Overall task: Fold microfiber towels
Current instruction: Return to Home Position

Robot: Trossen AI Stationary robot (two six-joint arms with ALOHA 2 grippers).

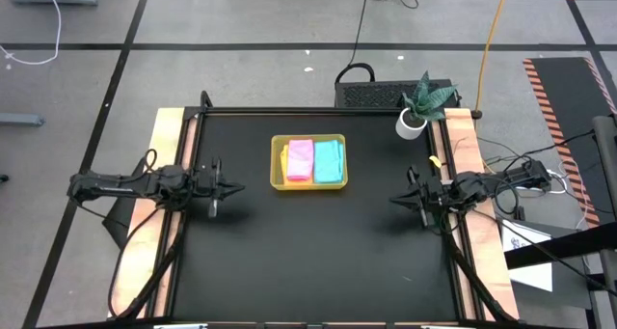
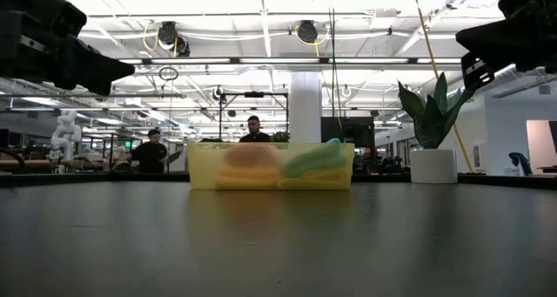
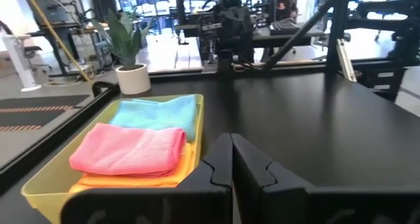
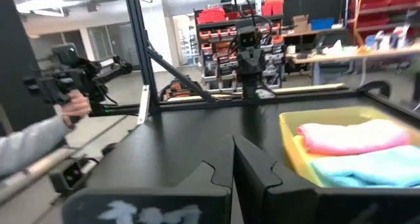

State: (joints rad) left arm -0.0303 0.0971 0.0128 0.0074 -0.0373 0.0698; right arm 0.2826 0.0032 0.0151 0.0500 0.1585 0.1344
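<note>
Folded microfiber towels lie stacked in the yellow-green tray [image 1: 277, 173] at the table's middle far part. The pink towel [image 1: 301, 159] sits on an orange towel [image 3: 141, 179]; the sky blue towel [image 1: 330, 160] lies beside them. A yellow edge [image 1: 284, 161] shows at the tray's left. My left gripper [image 1: 237, 186] hovers shut at the table's left, pointing level toward the tray's near side. My right gripper [image 1: 394, 201] hovers shut at the table's right. Both hold nothing.
A potted plant [image 1: 420, 105] in a white pot stands at the far right corner. Wooden strips [image 1: 166, 146] line the table's left and right edges. A person's sleeve and hand [image 4: 46, 135] show beyond the table in the right wrist view. Bare black tabletop [image 1: 318, 261] spreads in front.
</note>
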